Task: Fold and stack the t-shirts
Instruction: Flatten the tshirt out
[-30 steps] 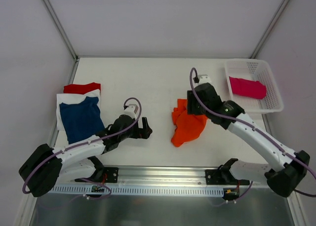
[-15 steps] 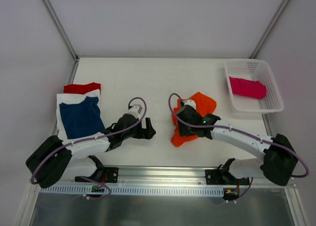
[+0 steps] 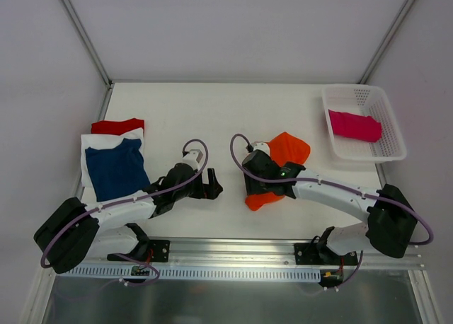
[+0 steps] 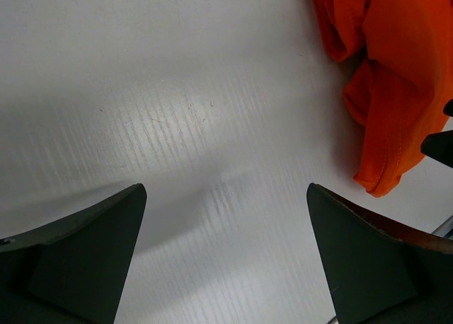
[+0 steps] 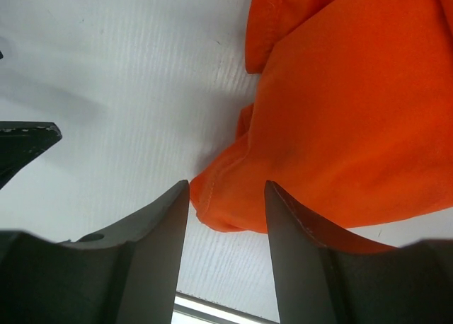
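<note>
A crumpled bright orange t-shirt point(image 3: 289, 151) lies at the table's middle. My right gripper point(image 3: 255, 190) is low at its near left corner. In the right wrist view the right gripper point(image 5: 226, 186) is open, and the orange t-shirt point(image 5: 340, 112) has its hemmed corner lying between the jaws, unclamped. My left gripper point(image 3: 212, 184) rests wide open on bare table to the left of the shirt. The left wrist view shows the left gripper point(image 4: 225, 197) holding nothing and the orange t-shirt point(image 4: 389, 90) at upper right. A folded navy t-shirt point(image 3: 117, 170) lies on a white t-shirt point(image 3: 90, 141) and a red t-shirt point(image 3: 117, 126) at the left.
A white mesh basket point(image 3: 386, 151) stands at the far right with a pink t-shirt point(image 3: 354, 125) in it. The table's metal front rail point(image 3: 233, 250) runs just behind the arm bases. Frame posts rise at both far corners.
My right arm swung from the shirt's far side down to its near left corner, and the orange cloth spread toward the far right. The left gripper barely shifted.
</note>
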Tool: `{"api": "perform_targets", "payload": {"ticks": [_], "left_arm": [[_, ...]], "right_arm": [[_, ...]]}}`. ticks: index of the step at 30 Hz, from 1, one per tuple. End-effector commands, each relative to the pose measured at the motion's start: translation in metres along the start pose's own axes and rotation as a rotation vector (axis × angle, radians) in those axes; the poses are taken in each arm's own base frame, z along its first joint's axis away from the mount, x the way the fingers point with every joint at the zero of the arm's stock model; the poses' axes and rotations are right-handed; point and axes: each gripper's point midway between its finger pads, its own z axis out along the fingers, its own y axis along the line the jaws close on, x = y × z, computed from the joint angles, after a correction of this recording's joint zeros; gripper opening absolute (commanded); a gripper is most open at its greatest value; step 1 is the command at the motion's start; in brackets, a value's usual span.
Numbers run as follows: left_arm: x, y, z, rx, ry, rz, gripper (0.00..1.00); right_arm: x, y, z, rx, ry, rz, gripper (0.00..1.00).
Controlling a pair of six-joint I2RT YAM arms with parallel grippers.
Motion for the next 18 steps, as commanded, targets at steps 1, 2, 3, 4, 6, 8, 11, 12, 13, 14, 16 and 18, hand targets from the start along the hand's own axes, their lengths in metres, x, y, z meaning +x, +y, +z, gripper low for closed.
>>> {"api": "perform_targets", "payload": {"ticks": [1, 2, 3, 4, 6, 8, 11, 12, 13, 14, 16, 18], "left_arm": [[-0.008, -0.008, 0.002, 0.019, -0.022, 0.016, 0.99], [-0.007, -0.008, 0.003, 0.017, -0.016, 0.015, 0.99], [-0.007, -0.008, 0.003, 0.018, -0.015, 0.015, 0.99], [-0.005, -0.008, 0.004, 0.021, -0.008, 0.014, 0.99], [-0.006, -0.008, 0.003, 0.022, -0.01, 0.013, 0.99], [-0.005, -0.007, 0.002, 0.022, -0.014, 0.015, 0.99], [-0.006, -0.005, -0.001, 0.013, -0.024, 0.021, 0.99], [-0.006, -0.005, -0.001, 0.012, -0.025, 0.022, 0.99], [-0.007, -0.004, -0.003, 0.01, -0.028, 0.025, 0.99], [-0.007, -0.002, -0.004, 0.001, -0.031, 0.027, 0.99], [-0.008, -0.001, -0.005, -0.005, -0.036, 0.031, 0.99], [-0.007, 0.001, -0.005, -0.01, -0.036, 0.031, 0.99]], "right_arm": [[-0.015, 0.012, -0.006, -0.025, -0.04, 0.02, 0.5], [-0.013, 0.011, -0.002, -0.011, -0.032, 0.014, 0.5], [-0.012, 0.012, 0.001, -0.008, -0.025, 0.012, 0.5], [-0.01, 0.011, 0.005, 0.0, -0.017, 0.008, 0.5], [-0.002, 0.014, 0.017, -0.001, 0.013, 0.001, 0.5], [0.001, 0.018, 0.025, -0.006, 0.027, 0.002, 0.49], [0.009, 0.018, 0.035, 0.009, 0.058, -0.004, 0.47], [0.011, 0.02, 0.036, 0.01, 0.061, -0.009, 0.43], [0.011, 0.021, 0.036, 0.011, 0.059, -0.013, 0.37], [0.007, 0.022, 0.034, 0.011, 0.049, -0.015, 0.25], [0.003, 0.027, 0.027, -0.001, 0.041, -0.029, 0.14], [-0.008, 0.035, 0.019, -0.016, 0.015, -0.052, 0.02]]}}
